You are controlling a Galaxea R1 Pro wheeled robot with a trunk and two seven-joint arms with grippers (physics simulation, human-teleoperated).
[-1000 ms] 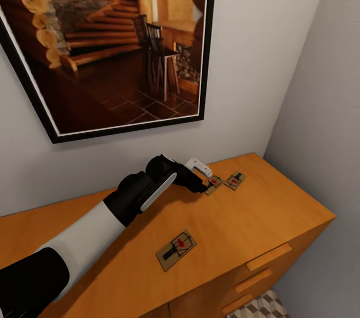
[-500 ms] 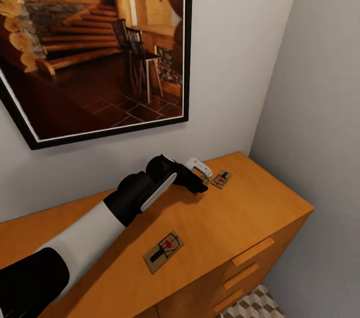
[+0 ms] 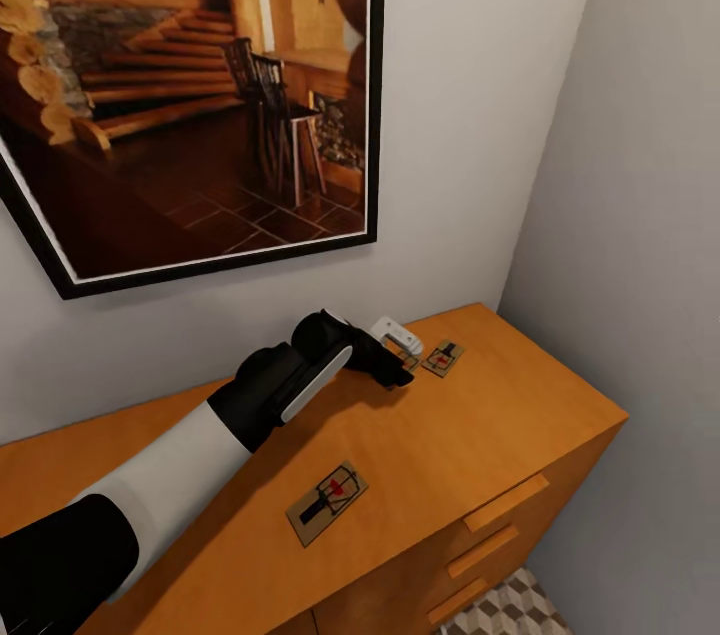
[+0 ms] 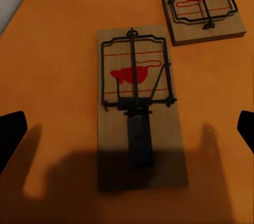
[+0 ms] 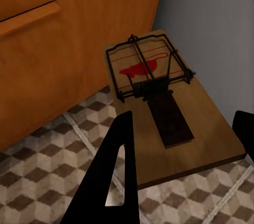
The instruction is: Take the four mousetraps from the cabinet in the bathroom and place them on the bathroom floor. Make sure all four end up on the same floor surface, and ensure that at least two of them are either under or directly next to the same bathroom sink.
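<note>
Black-fingered, the left claw (image 4: 127,128) hangs spread wide over a flat tan wooden mousetrap (image 4: 138,107) on the glossy orange-brown cabinet (image 3: 520,415) top; a second trap (image 4: 201,4) lies just beside it, a third (image 3: 327,502) well apart. The right claw (image 5: 182,147) grips a fourth mousetrap (image 5: 166,107) above the cube-patterned bathroom floor (image 5: 47,181).

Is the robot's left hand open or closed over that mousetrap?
Open. In the left wrist view the left gripper has its dark fingertips far apart at the picture's edges, with the mousetrap lying flat on the cabinet between them.
</note>
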